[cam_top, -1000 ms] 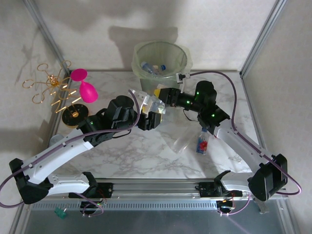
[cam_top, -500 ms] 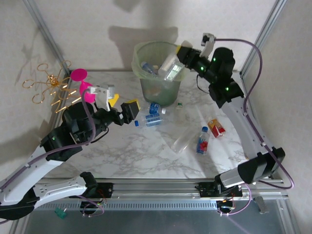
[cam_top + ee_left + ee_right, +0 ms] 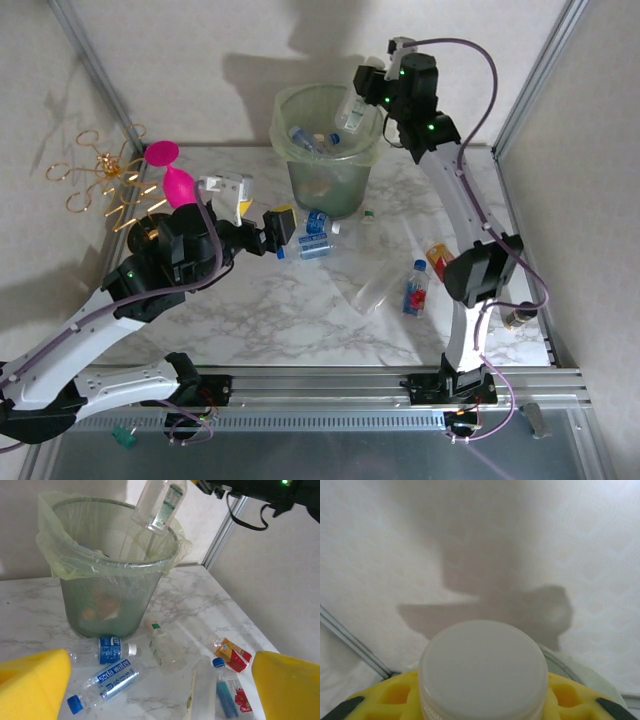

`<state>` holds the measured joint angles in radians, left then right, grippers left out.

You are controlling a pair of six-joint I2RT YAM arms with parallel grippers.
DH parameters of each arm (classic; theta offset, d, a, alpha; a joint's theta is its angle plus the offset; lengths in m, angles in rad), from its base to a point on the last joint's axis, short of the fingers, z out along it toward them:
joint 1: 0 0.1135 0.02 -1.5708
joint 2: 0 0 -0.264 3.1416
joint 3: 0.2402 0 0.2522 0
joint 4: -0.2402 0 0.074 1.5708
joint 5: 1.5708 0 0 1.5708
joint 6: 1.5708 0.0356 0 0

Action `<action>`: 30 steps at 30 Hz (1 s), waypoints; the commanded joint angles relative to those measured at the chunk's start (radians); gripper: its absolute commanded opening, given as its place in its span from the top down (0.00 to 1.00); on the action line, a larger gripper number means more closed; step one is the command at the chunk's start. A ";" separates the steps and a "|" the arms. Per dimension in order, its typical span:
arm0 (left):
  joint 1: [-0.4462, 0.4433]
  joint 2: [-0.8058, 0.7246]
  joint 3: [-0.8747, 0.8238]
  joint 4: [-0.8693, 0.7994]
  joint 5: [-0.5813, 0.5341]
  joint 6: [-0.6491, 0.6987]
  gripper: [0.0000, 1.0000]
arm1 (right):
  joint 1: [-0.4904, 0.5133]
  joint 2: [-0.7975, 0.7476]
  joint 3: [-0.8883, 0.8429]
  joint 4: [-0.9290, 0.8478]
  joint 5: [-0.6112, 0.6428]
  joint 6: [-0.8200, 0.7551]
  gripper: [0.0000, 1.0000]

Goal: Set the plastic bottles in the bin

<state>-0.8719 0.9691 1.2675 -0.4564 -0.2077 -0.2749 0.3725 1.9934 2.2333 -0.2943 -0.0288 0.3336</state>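
The right pincer (image 3: 365,95) pinches a clear bottle (image 3: 159,504) above the bin (image 3: 102,592), which already holds a few. The left pincer (image 3: 260,210) hangs spread; several bottles (image 3: 112,677) lie on the surface (image 3: 300,320).

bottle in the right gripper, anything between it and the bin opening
Nothing visible stands in the way. The right gripper holds the bottle by its cap end, tilted, above the open mouth of the bin, near the far right rim. The top is uncovered, and the bottles already inside lie well below the rim.
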 commanded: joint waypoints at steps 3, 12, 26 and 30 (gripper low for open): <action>-0.005 -0.009 -0.002 -0.011 -0.030 0.037 0.07 | 0.051 0.068 0.097 -0.098 0.140 -0.118 0.74; -0.004 -0.001 -0.015 0.001 -0.031 0.040 0.07 | 0.157 0.151 0.129 -0.109 0.539 -0.338 0.75; -0.004 0.010 -0.042 0.014 -0.030 0.028 0.07 | 0.218 0.350 0.250 -0.026 0.722 -0.482 0.16; -0.003 0.020 -0.040 0.015 -0.030 0.029 0.07 | 0.222 0.290 0.197 -0.003 0.630 -0.457 0.14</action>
<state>-0.8719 0.9829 1.2335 -0.4515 -0.2226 -0.2539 0.5888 2.3501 2.4348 -0.3481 0.6495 -0.1425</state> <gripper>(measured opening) 0.927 0.856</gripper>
